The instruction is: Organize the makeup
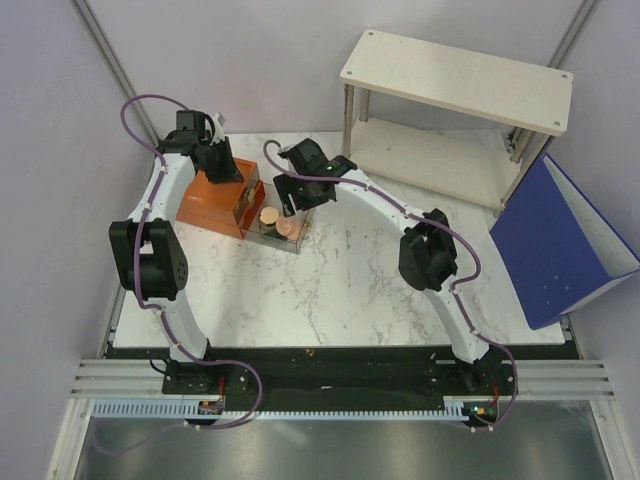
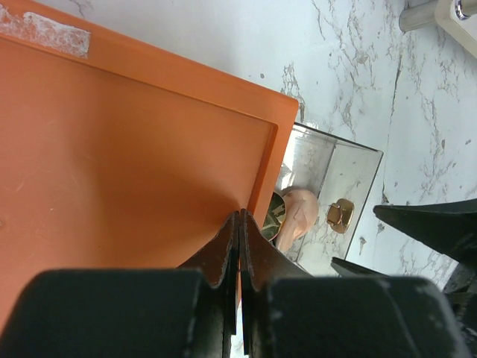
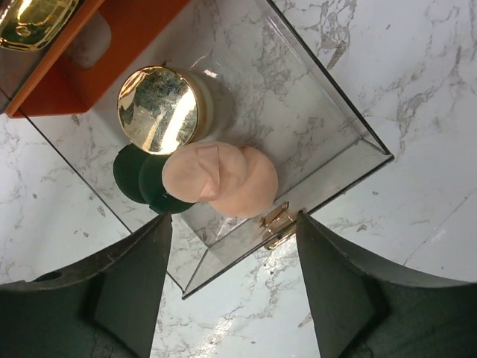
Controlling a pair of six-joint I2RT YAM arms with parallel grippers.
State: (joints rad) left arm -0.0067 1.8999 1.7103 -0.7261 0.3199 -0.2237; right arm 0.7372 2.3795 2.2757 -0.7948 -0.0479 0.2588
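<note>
The makeup lies in a clear drawer (image 3: 350, 160) pulled out of the orange-brown box (image 1: 208, 203). In it are a gold-lidded round jar (image 3: 159, 109), a dark green compact (image 3: 141, 183) and two overlapping peach-pink discs (image 3: 223, 179). My right gripper (image 3: 235, 220) hangs open just above the drawer's front wall and gold handle (image 3: 276, 225), with nothing between its fingers. My left gripper (image 2: 240, 215) is shut, its tips resting on the box's orange top (image 2: 134, 149). In the top view the right gripper (image 1: 297, 200) is over the drawer and the left gripper (image 1: 222, 170) over the box.
A shiny gold piece (image 3: 33, 19) shows at the box's upper level. A white two-tier shelf (image 1: 455, 75) stands at the back right. A blue folder (image 1: 555, 240) leans at the right edge. Marble tabletop (image 1: 340, 290) lies in front of the drawer.
</note>
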